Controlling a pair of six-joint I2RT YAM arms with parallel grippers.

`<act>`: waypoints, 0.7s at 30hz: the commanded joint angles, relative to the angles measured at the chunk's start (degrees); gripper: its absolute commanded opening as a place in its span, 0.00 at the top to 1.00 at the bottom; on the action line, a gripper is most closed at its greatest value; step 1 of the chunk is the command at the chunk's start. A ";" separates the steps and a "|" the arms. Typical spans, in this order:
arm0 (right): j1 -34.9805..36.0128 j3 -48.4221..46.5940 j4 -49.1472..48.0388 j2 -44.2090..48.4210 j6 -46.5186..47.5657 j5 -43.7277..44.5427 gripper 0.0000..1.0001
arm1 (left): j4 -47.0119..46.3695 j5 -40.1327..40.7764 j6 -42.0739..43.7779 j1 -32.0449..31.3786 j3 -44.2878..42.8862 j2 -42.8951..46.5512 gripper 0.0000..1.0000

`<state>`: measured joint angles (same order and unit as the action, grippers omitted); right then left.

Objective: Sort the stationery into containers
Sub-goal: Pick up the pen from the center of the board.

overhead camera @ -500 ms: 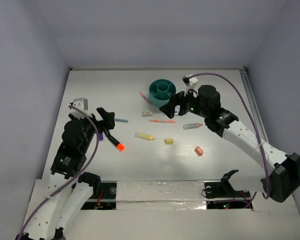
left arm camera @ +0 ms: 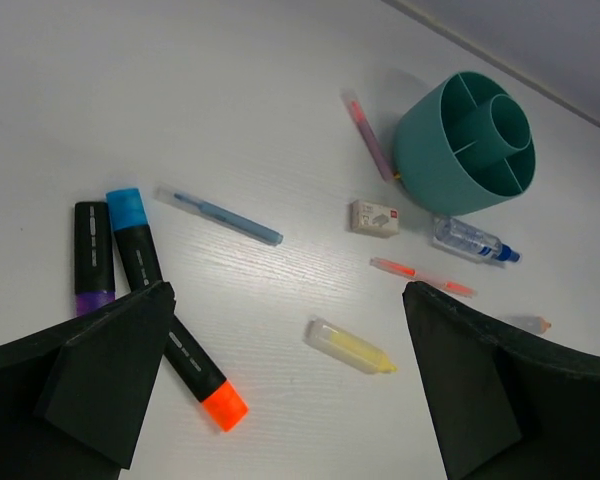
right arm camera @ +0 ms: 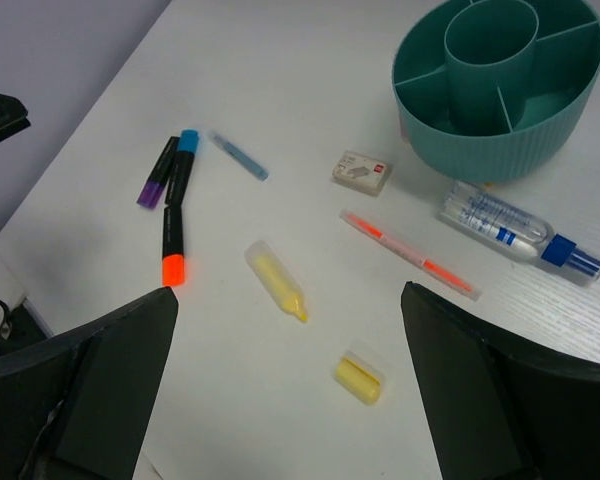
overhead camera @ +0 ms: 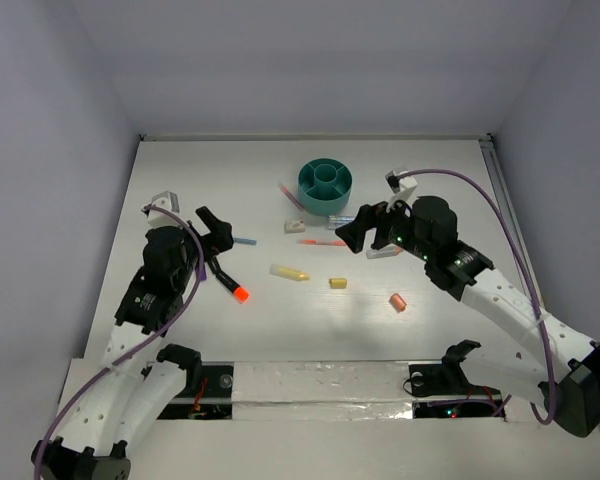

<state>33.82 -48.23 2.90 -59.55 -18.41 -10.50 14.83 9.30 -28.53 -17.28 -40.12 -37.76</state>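
**Stationery loose on the table, organizer upright at the far middle, both my grippers open**

Left gripper [left arm camera: 288,300]: jaws spread wide, nothing between them. It hangs over the left part of the table, above the black markers. Right gripper [right arm camera: 290,300]: jaws also spread wide and holding nothing, just in front of the teal organizer [right arm camera: 495,150].

The organizer is round, upright and ribbed on its outer wall. It has a round centre cell and an outer ring split by partitions.

Items lie as follows:
- A pink pen [left arm camera: 370,135] lies just beside the organizer's left side.
- A clear bottle with a blue cap [right arm camera: 520,232] lies just in front of it.
- A white eraser [right arm camera: 361,171] and an orange-red pen [right arm camera: 410,255] lie near these.
- A yellow highlighter [right arm camera: 275,280] and a small yellow piece [right arm camera: 360,378] lie toward the table's middle.
- A blue pen [right arm camera: 238,155] lies left of the eraser.
- Three black markers lie close together at the left: an orange-capped marker [right arm camera: 172,245], a blue-capped marker [right arm camera: 183,165] and a purple-capped marker [right arm camera: 158,185].
- A small orange piece [overhead camera: 397,301] lies apart from the rest, on the right.

The table [overhead camera: 310,330] is white with a faint grain. Plain pale grey-violet walls [overhead camera: 280,60] close it in at the back and on both sides.
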 commanded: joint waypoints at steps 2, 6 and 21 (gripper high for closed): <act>0.28 1.38 -2.19 0.40 -1.62 -1.10 0.00 | -2.00 -0.86 -5.64 -0.21 2.94 0.49 0.01; 0.28 1.91 -1.49 0.31 -2.15 -1.19 0.00 | -0.42 -0.16 -8.45 -0.21 6.27 0.58 0.01; 0.28 2.52 -1.75 0.66 -2.94 -3.65 0.06 | -10.52 14.86 -11.89 -0.21 7.51 -19.36 0.19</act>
<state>33.82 -46.00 3.01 -59.70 -21.10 -12.75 10.26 19.00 -38.89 -17.28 -33.23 -54.76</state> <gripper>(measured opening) 0.958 0.831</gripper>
